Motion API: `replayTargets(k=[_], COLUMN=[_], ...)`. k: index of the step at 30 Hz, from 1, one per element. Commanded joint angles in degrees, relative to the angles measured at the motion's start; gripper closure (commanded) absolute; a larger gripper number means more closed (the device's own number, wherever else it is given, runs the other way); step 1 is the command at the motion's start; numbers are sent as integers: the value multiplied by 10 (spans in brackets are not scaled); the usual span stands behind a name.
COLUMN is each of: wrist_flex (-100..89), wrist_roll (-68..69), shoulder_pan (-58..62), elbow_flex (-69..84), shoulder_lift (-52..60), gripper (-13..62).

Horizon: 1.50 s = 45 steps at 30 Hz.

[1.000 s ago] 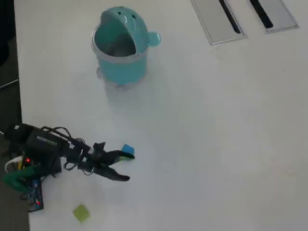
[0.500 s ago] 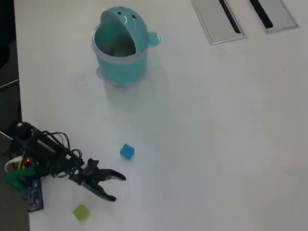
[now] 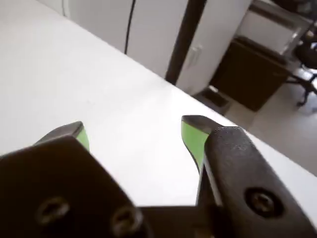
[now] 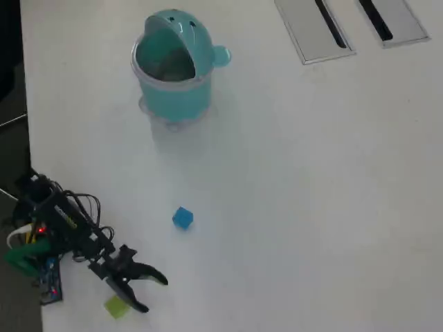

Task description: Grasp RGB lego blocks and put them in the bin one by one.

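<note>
In the overhead view a blue cube (image 4: 183, 218) lies alone on the white table, and a yellow-green cube (image 4: 116, 306) lies near the bottom left, partly under the arm's lower finger. My gripper (image 4: 154, 294) hangs open just right of the yellow-green cube, with nothing between its fingers. The light-teal bin (image 4: 172, 66) stands at the top, its lid tipped back. In the wrist view the gripper (image 3: 136, 129) shows two green-lined fingertips (image 3: 194, 135) spread wide over bare table. A red block is not in view.
Two grey slotted panels (image 4: 313, 29) are set into the table at the top right of the overhead view. The arm's base and wiring (image 4: 38, 245) sit at the table's left edge. In the wrist view the table's far edge (image 3: 163, 82) drops toward cabinets.
The gripper has swung away from the blue cube, down and to the left toward the yellow-green cube. The blue cube stays lying on the table.
</note>
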Motion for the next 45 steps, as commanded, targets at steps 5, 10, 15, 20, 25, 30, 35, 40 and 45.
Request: replayTargets(k=[5,10,15,20,25,30,35,40,45], wrist_flex=[-6,63,150,233,288,317,327,330,326], wrist_roll=[-39,-25,-25,-26,-26,-26,-26,-26,-26], shoulder_pan=[60,91,118,146,171,178,183,188,187], elbow_flex=[-25,-23,-25,-30,-28,-24,-4,18,33], shoulder_lift=[-10,-6,11,19,19,15,9,4,1], gripper=[155,163,163,162,158,158,157,154,157])
